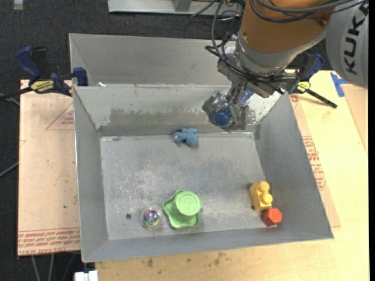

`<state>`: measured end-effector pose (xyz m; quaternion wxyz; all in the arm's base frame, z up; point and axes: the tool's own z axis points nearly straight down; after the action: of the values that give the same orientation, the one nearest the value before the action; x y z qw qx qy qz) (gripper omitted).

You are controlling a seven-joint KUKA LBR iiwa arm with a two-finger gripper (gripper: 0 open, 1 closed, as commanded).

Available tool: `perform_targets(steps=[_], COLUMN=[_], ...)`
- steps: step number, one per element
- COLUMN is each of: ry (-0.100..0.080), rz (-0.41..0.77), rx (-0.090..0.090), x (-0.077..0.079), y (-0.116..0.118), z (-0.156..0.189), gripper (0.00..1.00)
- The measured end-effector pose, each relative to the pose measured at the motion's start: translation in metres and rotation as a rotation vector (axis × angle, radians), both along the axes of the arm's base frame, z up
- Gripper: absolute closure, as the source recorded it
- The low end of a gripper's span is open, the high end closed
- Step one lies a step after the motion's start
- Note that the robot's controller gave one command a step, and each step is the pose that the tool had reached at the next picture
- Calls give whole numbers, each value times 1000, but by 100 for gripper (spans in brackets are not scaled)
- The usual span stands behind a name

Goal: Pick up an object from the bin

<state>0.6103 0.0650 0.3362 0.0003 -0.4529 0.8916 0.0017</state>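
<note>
The hand (225,115) hangs at the back right corner of the bin (88,157), spread or pressed together I cannot tell, a small blue toy (186,137) lying near it along the back wall, apart from it.

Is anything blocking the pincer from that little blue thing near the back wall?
Nothing visible does. Only the bare bin lies between the pincer and the blue thing.
</note>
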Motion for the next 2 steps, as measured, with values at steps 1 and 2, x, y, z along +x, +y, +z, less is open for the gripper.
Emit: perform_targets(steps=[1, 2], ry=[0, 5], rz=[0, 166], rx=[0, -1], x=[0, -37], y=[0, -8], z=[0, -50], gripper=[100, 100])
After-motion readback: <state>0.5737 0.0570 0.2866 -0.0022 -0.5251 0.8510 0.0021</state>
